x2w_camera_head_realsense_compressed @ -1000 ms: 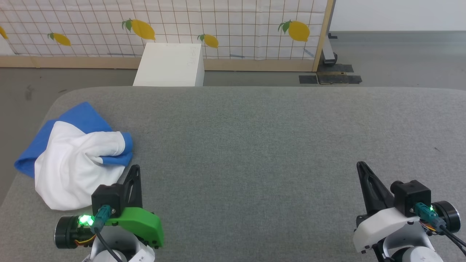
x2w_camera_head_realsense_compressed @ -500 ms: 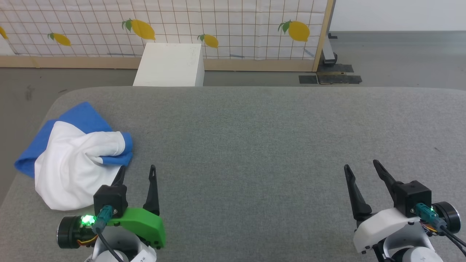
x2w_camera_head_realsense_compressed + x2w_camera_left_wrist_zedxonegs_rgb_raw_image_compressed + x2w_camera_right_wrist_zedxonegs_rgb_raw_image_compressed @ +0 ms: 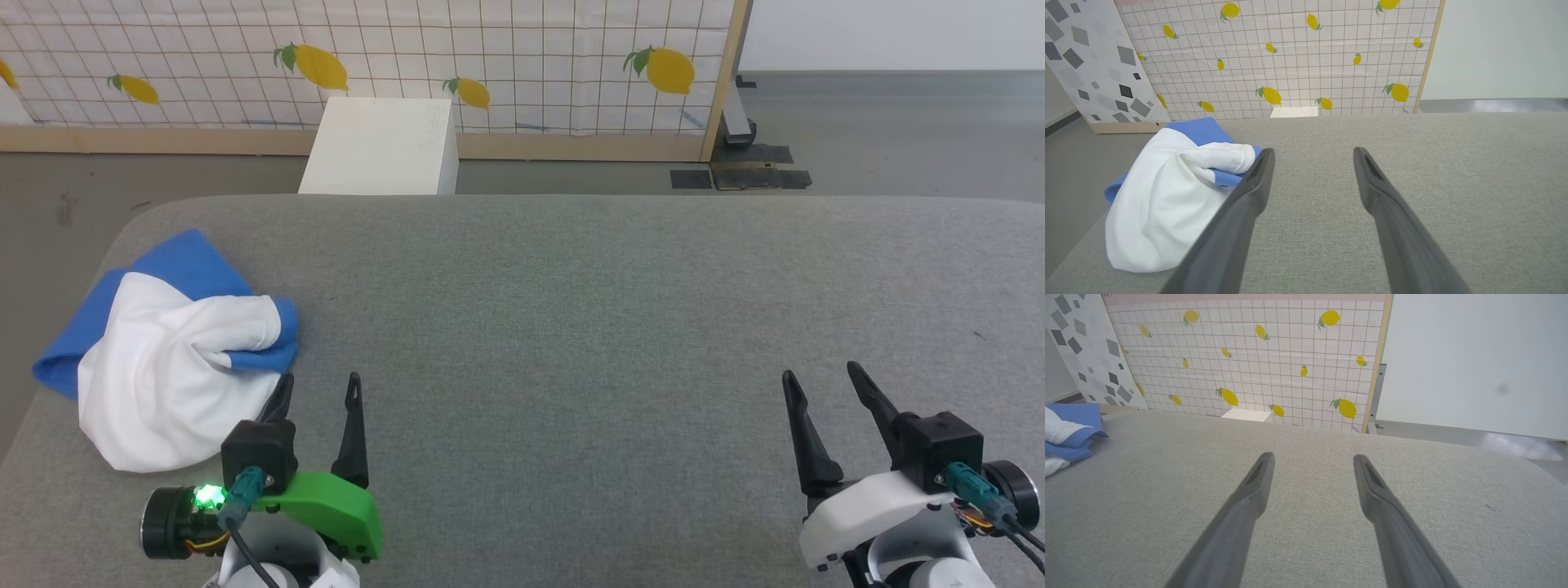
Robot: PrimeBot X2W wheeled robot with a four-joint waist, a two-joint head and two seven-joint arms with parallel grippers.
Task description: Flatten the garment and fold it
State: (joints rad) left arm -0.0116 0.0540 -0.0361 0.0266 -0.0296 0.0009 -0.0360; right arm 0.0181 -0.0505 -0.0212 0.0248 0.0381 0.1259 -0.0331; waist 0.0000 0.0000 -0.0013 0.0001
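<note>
The garment [image 3: 167, 351] lies crumpled in a heap at the left end of the grey padded table [image 3: 571, 327], white body bunched with blue sleeves sticking out at the back and right. My left gripper [image 3: 318, 388] stands open just right of the heap's near corner, with nothing between its fingers. In the left wrist view the garment [image 3: 1167, 192] sits left of the open left gripper [image 3: 1312, 153], its blue edge close to the left finger. My right gripper [image 3: 819, 377] is open and empty near the table's front right. The right wrist view has the right gripper [image 3: 1312, 459] open and the garment [image 3: 1069, 433] at far left.
A white box [image 3: 382, 147] stands on the floor behind the table. Behind it runs a lemon-print gridded screen [image 3: 490, 57] on a wooden frame. The table's left edge runs close to the heap, with grey floor [image 3: 49, 196] beyond.
Both grippers have gone from shut to open. The two arms have shifted slightly down and to the right in the head view. The garment has not moved.
</note>
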